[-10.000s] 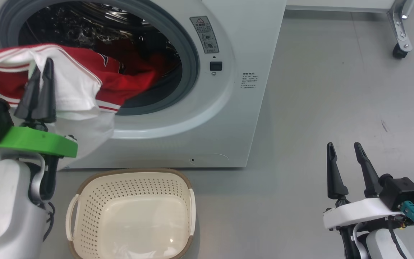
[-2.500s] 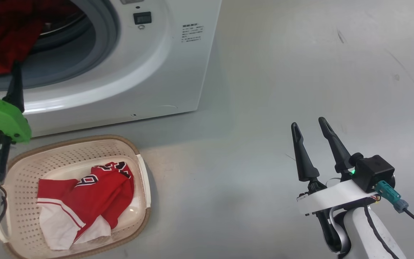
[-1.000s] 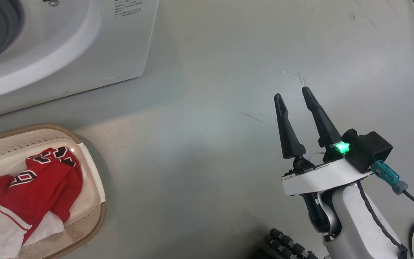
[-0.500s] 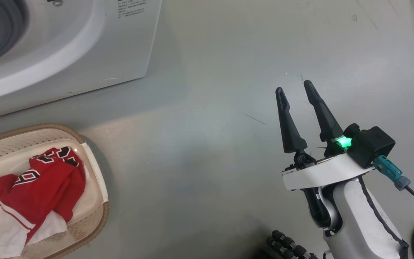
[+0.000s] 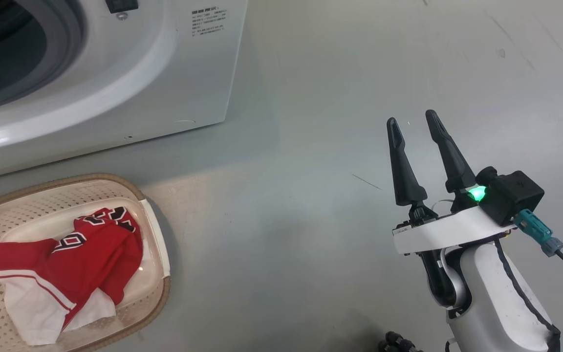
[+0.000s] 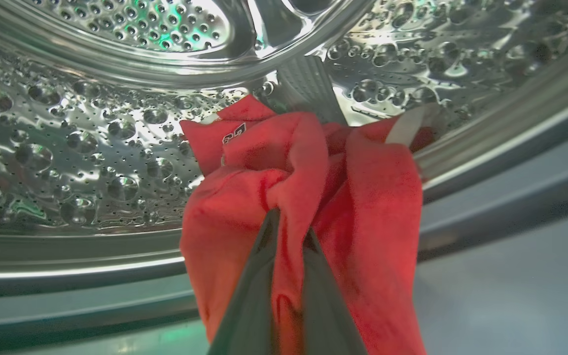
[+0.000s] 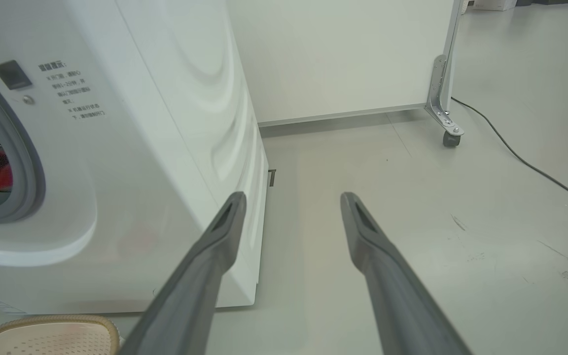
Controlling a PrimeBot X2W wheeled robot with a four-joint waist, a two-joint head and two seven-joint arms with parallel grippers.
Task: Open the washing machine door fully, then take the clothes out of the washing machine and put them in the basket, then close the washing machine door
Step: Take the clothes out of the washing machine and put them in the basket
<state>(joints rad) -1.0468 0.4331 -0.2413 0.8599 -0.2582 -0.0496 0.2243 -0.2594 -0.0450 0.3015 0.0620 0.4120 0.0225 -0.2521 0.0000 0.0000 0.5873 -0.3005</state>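
- Moved: first red garment [image 5: 91, 254] is now lying in the basket [image 5: 157, 244], off the left gripper [image 6: 289, 224].
- Grip: its jaws are clamping tight on the second garment [image 6: 363, 197] inside the drum [image 6: 91, 148], fabric bunching at 12 o'clock.
- Idle: right gripper [image 5: 411, 117] is gaping, empty.

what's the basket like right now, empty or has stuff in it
Partly filled: one red and white jersey lies inside the basket, with bare smooth floor showing beside it.

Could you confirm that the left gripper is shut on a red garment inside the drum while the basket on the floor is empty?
Not quite: the basket is not empty; the head view shows a red-and-white jersey lying in it. The left gripper is indeed shut on a red garment inside the drum.
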